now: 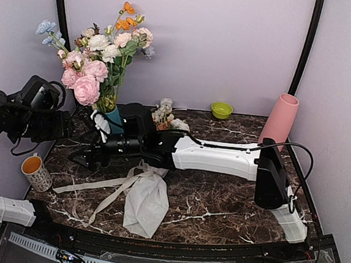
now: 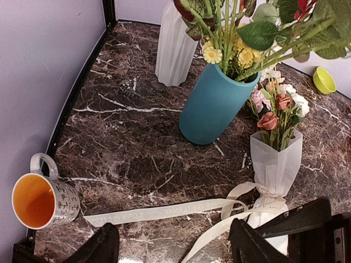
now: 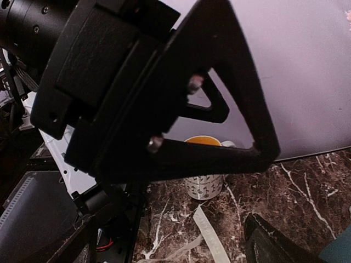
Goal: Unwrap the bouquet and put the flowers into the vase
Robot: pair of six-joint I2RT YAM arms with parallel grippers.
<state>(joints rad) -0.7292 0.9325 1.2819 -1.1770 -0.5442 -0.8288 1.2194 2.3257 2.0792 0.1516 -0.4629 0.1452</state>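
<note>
The bouquet lies on the marble with its cream paper toward the front and its small white and pink flowers toward the back. Its ribbon trails loose to the left over the table, while a knot still sits at the paper's neck. My right arm reaches across the bouquet, and the right gripper stands open just left of it with nothing between its fingers. Above the ribbon my left gripper hangs open and empty. The salmon-pink vase stands at the far right.
A teal vase holding the big arrangement stands just left of the bouquet's flowers. Behind it is a white ribbed vase. An orange-lined mug sits at the left edge and a green bowl at the back.
</note>
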